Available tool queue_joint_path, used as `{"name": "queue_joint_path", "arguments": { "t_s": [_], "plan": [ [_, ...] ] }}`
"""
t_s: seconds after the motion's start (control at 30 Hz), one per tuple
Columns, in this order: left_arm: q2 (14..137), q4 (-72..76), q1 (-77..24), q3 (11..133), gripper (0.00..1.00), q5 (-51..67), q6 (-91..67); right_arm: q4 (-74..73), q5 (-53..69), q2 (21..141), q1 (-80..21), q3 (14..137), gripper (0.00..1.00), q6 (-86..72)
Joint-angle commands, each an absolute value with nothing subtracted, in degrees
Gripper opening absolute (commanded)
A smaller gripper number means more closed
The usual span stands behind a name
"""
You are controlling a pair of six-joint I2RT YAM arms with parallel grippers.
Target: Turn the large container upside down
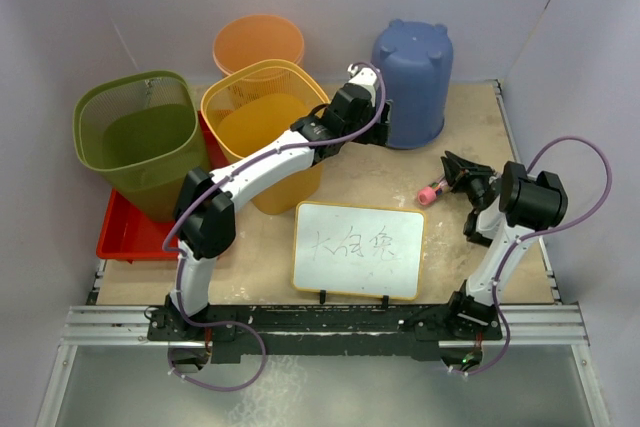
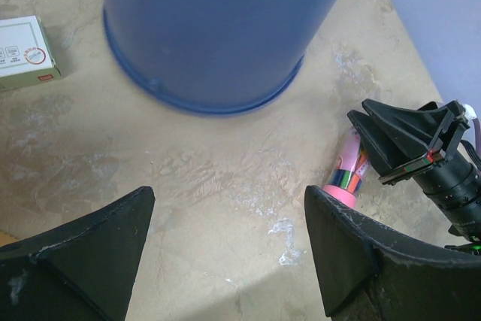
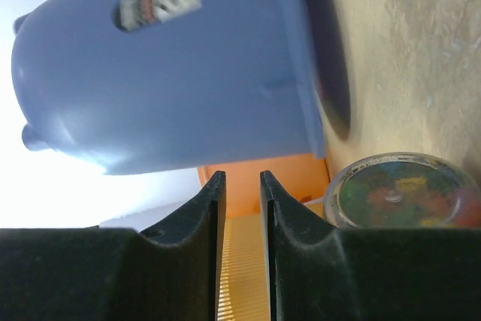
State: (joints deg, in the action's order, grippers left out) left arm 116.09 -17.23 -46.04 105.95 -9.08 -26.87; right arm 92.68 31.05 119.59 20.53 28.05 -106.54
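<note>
The large blue container [image 1: 413,82] stands mouth down, base up, at the back right of the table. It fills the top of the left wrist view [image 2: 218,20] and shows in the right wrist view [image 3: 165,73]. My left gripper [image 1: 385,119] is open and empty just in front of its left side, with bare table between the fingers [image 2: 225,201]. My right gripper [image 1: 452,165] is shut with a thin gap and empty [image 3: 239,182], low over the table, apart from the container.
A pink marker tube [image 1: 433,191] lies by my right gripper. Yellow mesh basket [image 1: 265,122], orange bin [image 1: 258,44] and green basket [image 1: 135,137] stand at left, only the green one on a red tray [image 1: 125,232]. A whiteboard [image 1: 358,249] lies in front. A small box [image 2: 26,54] lies near the container.
</note>
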Motion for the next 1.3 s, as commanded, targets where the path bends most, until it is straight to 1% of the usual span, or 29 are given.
{"name": "queue_joint_path", "arguments": {
  "t_s": [0.0,0.17,0.3,0.4,0.5,0.57,0.63,0.7,0.77,0.87,1.0,1.07,1.17,1.27],
  "plan": [
    [111.96,-14.32,-46.14,105.86,0.78,-9.01,-26.9,101.11,32.16,116.53,18.9,27.66,0.27,-103.73],
    [111.48,-14.69,-46.14,106.01,0.78,-9.5,-26.63,95.42,32.46,112.44,18.64,26.82,0.28,-98.81],
    [110.46,-18.0,-46.46,109.19,0.78,-8.5,-27.07,87.85,32.69,107.71,18.59,26.94,0.29,-93.28],
    [107.64,-17.71,-47.09,109.44,0.78,-8.24,-26.26,80.63,32.3,102.62,18.18,27.51,0.29,-87.97],
    [104.88,-17.84,-47.11,110.1,0.78,-6.31,-26.28,67.76,29.87,94.68,17.43,29.03,0.29,-78.61],
    [103.23,-18.15,-47.11,110.36,0.78,-5.97,-26.29,52.21,26.77,88.37,16.62,31.51,0.3,-69.53],
    [101.48,-18.76,-47.11,110.39,0.78,-6.21,-25.84,41.32,23.34,82.52,15.79,34.21,0.32,-61.75],
    [99.68,-19.61,-47.11,110.33,0.79,-6.6,-25.23,33.31,20.82,76.82,15.48,37.39,0.36,-54.02],
    [97.7,-20.2,-47.11,109.78,0.79,-6.97,-24.41,26.11,19.21,73.3,15.51,40.17,0.37,-48.85],
    [94.33,-19.44,-47.11,107.02,0.79,-8.52,-23.38,21.37,19.24,69.34,15.21,43.0,0.39,-44.71],
    [90.19,-15.11,-47.11,101.04,0.81,-10.64,-22.83,15.01,19.68,67.88,10.96,50.32,0.42,-38.19],
    [89.66,-13.99,-47.11,98.76,0.81,-9.05,-23.09,11.71,19.11,68.28,6.41,55.27,0.41,-33.84],
    [89.3,-13.57,-47.11,97.41,0.81,-6.39,-22.96,6.44,17.48,71.64,-2.45,64.46,0.45,-27.97],
    [87.33,-12.24,-47.11,94.17,0.81,-6.65,-22.85,0.94,11.69,77.56,-10.97,73.32,0.47,-21.94]
  ]
}}
